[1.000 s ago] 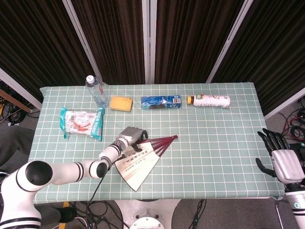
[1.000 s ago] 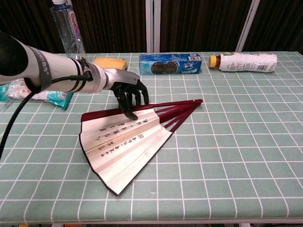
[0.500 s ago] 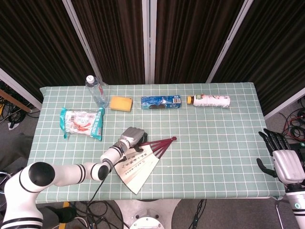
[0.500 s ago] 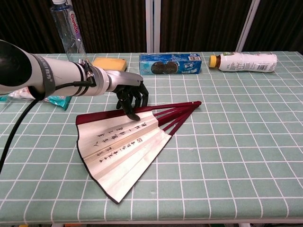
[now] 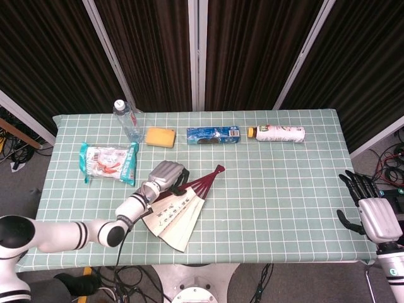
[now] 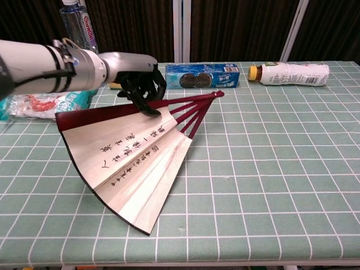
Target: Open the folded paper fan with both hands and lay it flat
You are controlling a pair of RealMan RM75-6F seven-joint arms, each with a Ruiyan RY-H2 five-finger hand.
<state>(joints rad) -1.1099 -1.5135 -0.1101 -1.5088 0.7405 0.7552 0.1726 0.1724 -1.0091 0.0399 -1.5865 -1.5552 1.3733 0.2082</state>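
Chest view | left hand [image 6: 138, 84] fingers curled on fan [image 6: 126, 154], now lifted and tilted off table | right hand [image 5: 369, 211] fingers apart, idle | not yet flat

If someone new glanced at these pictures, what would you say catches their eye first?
First, the half-spread cream paper fan with dark red ribs near the front of the green checked tablecloth, with the left hand touching its upper edge. Next, the right hand, idle beyond the table's right edge.
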